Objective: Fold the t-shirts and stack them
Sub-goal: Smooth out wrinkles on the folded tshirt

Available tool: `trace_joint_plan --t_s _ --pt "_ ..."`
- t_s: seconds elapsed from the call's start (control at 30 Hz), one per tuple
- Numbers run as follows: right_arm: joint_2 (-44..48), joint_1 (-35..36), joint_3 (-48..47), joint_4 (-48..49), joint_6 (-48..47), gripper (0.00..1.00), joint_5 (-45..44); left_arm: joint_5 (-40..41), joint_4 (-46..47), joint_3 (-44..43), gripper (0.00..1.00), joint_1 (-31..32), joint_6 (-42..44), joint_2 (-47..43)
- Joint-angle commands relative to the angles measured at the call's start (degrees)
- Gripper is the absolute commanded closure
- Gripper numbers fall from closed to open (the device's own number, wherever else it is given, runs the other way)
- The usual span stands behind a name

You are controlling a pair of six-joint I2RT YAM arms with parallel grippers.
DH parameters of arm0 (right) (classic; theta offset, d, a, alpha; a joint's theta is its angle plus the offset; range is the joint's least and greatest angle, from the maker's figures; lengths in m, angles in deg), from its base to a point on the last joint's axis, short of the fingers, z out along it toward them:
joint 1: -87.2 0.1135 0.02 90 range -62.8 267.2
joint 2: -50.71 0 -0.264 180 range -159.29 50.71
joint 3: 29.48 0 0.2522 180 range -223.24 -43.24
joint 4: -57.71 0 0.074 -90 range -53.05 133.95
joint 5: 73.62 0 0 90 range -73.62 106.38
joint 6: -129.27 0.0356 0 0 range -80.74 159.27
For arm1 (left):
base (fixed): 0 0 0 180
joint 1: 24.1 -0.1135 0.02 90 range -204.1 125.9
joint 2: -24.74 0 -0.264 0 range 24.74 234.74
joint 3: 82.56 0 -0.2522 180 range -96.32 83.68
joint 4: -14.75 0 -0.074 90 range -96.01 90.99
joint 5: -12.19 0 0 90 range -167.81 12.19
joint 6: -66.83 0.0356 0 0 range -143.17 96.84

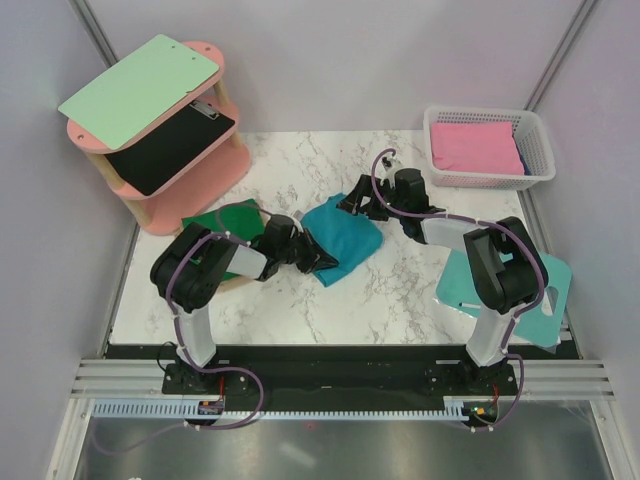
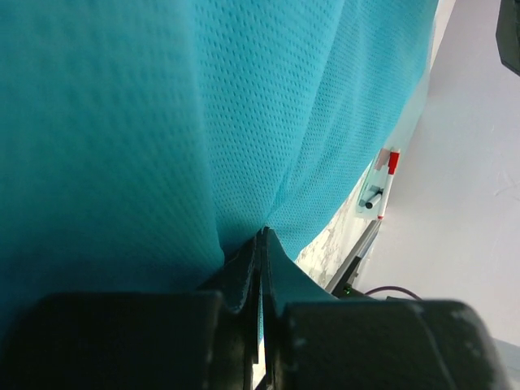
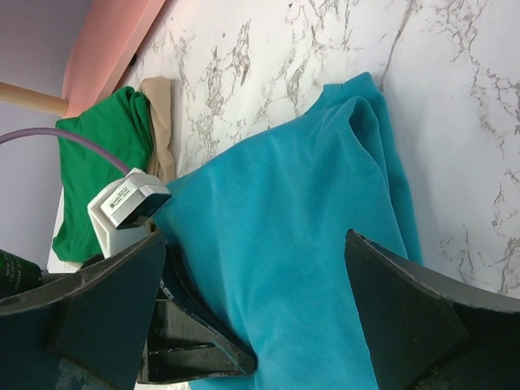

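Note:
The teal-blue t-shirt (image 1: 342, 236) lies bunched at the table's middle and fills the left wrist view (image 2: 162, 122). My left gripper (image 1: 322, 262) is shut on its near-left edge, with cloth pinched between the fingers (image 2: 262, 252). My right gripper (image 1: 357, 203) is open, its fingers (image 3: 406, 301) spread over the shirt's far edge (image 3: 292, 244) without holding it. The dark green t-shirt (image 1: 228, 228) lies folded at the table's left, by the pink shelf; it also shows in the right wrist view (image 3: 106, 138).
A pink three-tier shelf (image 1: 170, 150) with a mint-green clipboard (image 1: 140, 85) stands back left. A white basket (image 1: 488, 148) with pink cloth sits back right. A rigid teal board (image 1: 530, 295) lies at the right edge under the right arm.

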Motion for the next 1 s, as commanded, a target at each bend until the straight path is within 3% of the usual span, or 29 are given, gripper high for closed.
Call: trace_joint_plan --t_s 0.0,0.1,0.27,0.67,0.97 --pt "0.0 0.1 -0.4 2.9 0.3 0.02 1.1 0.4 -2.3 2.5 0.98 -0.1 3.9 -8.1" --pt "0.3 0.1 -0.4 3.0 0.5 0.02 1.1 1.0 -4.5 2.5 0.98 -0.1 5.3 -14.0" --pt "-0.1 0.1 0.0 4.3 1.3 0.02 1.7 1.5 -6.6 2.5 0.98 0.7 6.1 -16.1" --pt "-1.0 0.1 0.2 4.3 1.3 0.02 1.9 3.3 -2.7 6.4 0.98 5.5 2.0 -8.9" --pt "-1.1 0.1 0.4 4.5 1.3 0.02 2.3 2.8 2.7 9.9 0.98 5.6 0.1 -4.4"
